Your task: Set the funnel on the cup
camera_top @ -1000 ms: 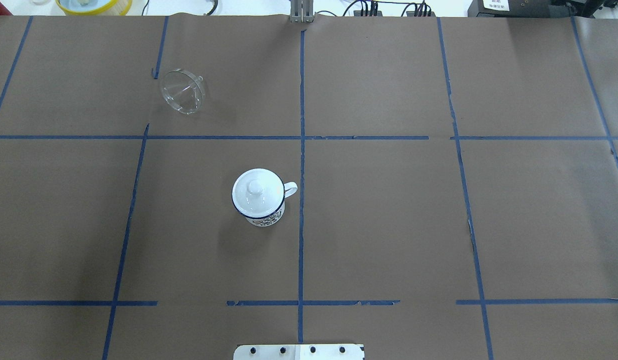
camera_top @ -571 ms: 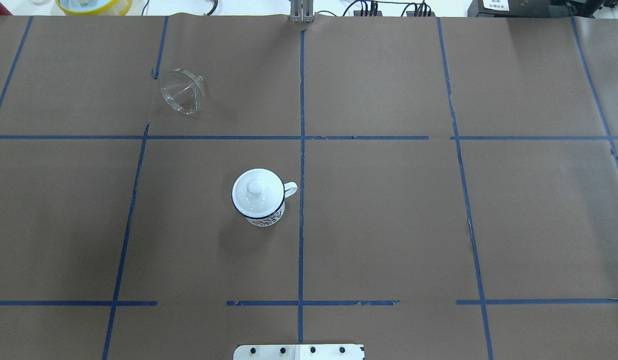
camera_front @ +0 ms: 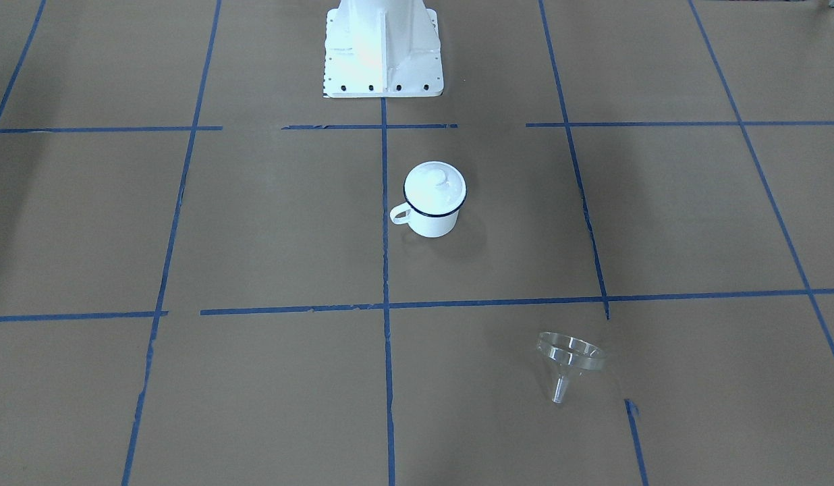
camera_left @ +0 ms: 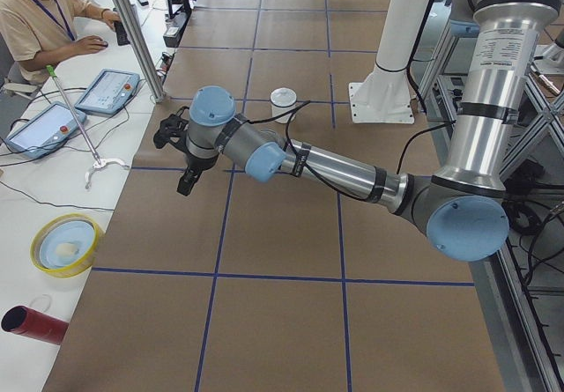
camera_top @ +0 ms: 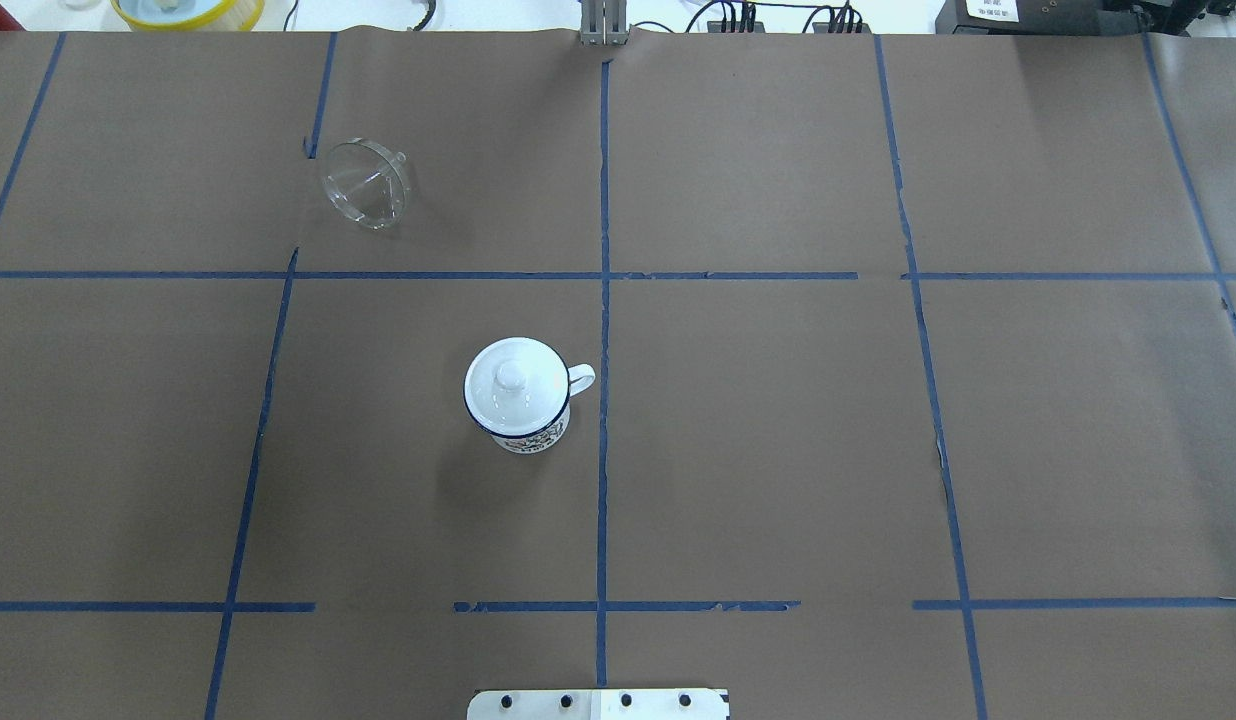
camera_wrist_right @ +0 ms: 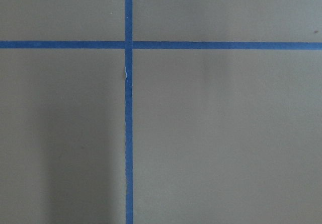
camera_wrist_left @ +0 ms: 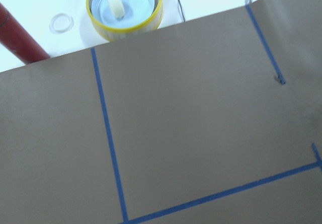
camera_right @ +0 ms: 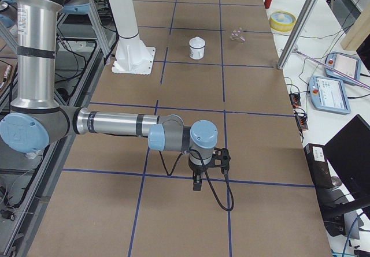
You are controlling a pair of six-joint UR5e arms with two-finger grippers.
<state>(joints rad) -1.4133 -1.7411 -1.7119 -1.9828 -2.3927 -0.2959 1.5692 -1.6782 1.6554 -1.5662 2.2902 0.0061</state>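
The clear funnel (camera_top: 366,185) lies tilted on its side on the brown paper at the far left; it also shows in the front view (camera_front: 569,361). The white cup (camera_top: 534,434) with a dark blue rim stands near the table's middle, handle to the right, with a white domed lid (camera_top: 510,380) on it; the front view shows the cup (camera_front: 434,223) too. My left gripper (camera_left: 182,163) hangs over the table's left part, apart from both. My right gripper (camera_right: 198,179) hangs over the right part. Both are open.
A yellow-rimmed dish (camera_wrist_left: 124,5) and a red cylinder (camera_wrist_left: 17,35) lie off the paper beyond the far left edge. The white robot base (camera_front: 383,47) stands at the near edge. An operator (camera_left: 44,22) sits at a side table with teach pendants.
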